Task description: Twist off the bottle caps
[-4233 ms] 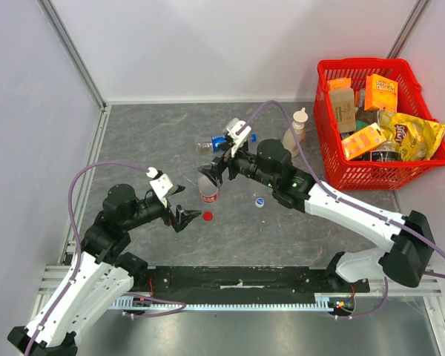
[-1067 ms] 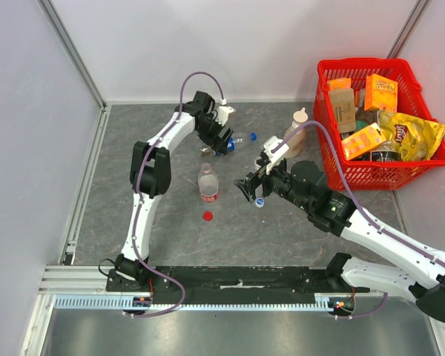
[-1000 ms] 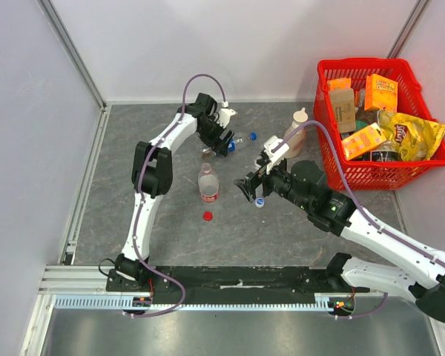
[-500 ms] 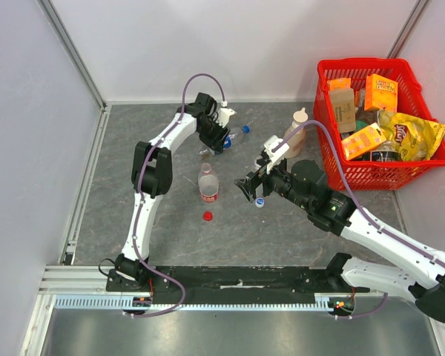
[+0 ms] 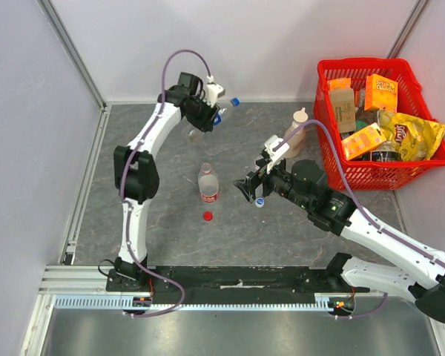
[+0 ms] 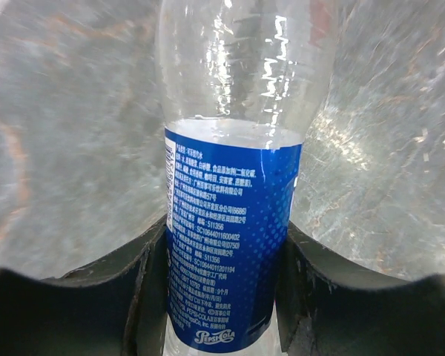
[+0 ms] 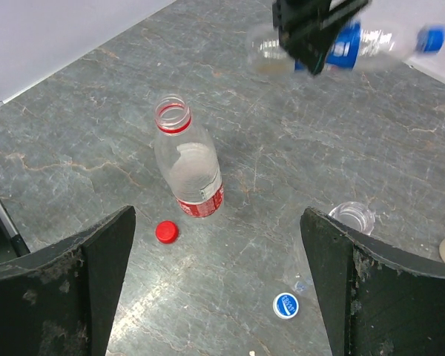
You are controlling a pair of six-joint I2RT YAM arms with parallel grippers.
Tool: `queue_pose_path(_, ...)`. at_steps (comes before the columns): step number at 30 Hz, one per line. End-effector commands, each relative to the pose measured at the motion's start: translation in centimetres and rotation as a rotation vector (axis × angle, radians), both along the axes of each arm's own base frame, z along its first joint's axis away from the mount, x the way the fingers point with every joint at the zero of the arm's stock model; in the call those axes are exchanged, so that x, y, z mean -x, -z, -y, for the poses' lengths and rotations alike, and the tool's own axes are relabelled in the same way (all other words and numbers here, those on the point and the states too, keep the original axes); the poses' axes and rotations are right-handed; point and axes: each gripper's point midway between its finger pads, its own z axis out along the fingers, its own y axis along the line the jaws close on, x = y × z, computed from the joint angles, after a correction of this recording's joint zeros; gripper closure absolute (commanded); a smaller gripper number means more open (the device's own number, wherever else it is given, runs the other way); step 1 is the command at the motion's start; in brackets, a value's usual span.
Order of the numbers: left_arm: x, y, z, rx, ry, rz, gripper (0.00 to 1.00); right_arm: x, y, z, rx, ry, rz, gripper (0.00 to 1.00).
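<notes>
My left gripper (image 6: 226,297) is shut on the blue label of the Pepsi bottle (image 6: 233,222). In the top view that gripper (image 5: 207,119) holds the bottle (image 5: 218,116) tilted above the back of the floor, its blue cap (image 5: 236,101) on and pointing right. The red-label bottle (image 5: 208,183) stands upright with an open mouth, and its red cap (image 5: 207,216) lies just in front. My right gripper (image 7: 219,297) hovers open over the floor with nothing between its fingers. A blue-and-white cap (image 7: 285,305) lies below it, beside an open clear unlabelled bottle (image 7: 352,216).
A tall beige bottle (image 5: 297,130) with a pointed top stands at the back right. Beside it a red basket (image 5: 322,119) is full of boxes and snack bags. White walls and metal rails bound the grey floor.
The left gripper closed on the Pepsi bottle lying at the back, then lifted it up and toward the back left. The right arm has moved a little to the right.
</notes>
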Motion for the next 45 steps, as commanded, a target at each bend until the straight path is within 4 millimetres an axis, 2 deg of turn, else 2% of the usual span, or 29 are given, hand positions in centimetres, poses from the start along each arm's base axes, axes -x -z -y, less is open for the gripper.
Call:
queue_pose_path(1,0.5,-13.6,-0.4,0.115,-0.052,0.254,0.58,-0.1,-3.4,-0.6,-0.085,-0.012,0.037,0.02)
queue_pose_path(6,4.4,-21.1,-0.6,0.216,-0.038,0.349,0.58,0.3,-4.1,-1.8,-0.115,-0.067,0.025,0.02)
queue_pose_path(8,6.5,-23.2,-0.7,0.260,-0.026,0.365,0.58,0.4,-4.0,-2.2,-0.118,-0.079,0.011,0.02)
queue_pose_path(10,9.1,-24.9,-1.0,0.294,-0.012,0.380,0.58,0.4,-4.6,-2.7,-0.146,-0.100,0.014,0.02)
queue_pose_path(14,13.6,-26.1,-2.2,0.331,-0.009,0.414,0.58,0.8,-4.8,-3.5,-0.177,-0.133,-0.006,0.02)
queue_pose_path(19,19.1,-25.6,-3.4,0.383,0.009,0.456,0.59,1.1,-5.0,-4.2,-0.207,-0.163,-0.024,0.02)
queue_pose_path(21,21.0,-24.8,-3.8,0.408,0.006,0.451,0.60,1.1,-5.0,-4.5,-0.217,-0.174,-0.034,0.02)
queue_pose_path(28,27.5,-22.1,-3.2,0.534,0.105,0.399,0.60,1.4,-6.5,-5.7,-0.281,-0.223,-0.068,0.02)
queue_pose_path(31,28.9,-21.0,-3.0,0.565,0.141,0.417,0.60,1.2,-7.2,-6.2,-0.313,-0.235,-0.084,0.02)
queue_pose_path(39,30.9,-18.0,-2.2,0.622,0.223,0.390,0.61,1.0,-10.1,-6.7,-0.454,-0.265,-0.092,0.02)
queue_pose_path(45,31.6,-17.6,-2.1,0.633,0.255,0.418,0.61,0.8,-11.4,-7.5,-0.543,-0.293,-0.124,0.03)
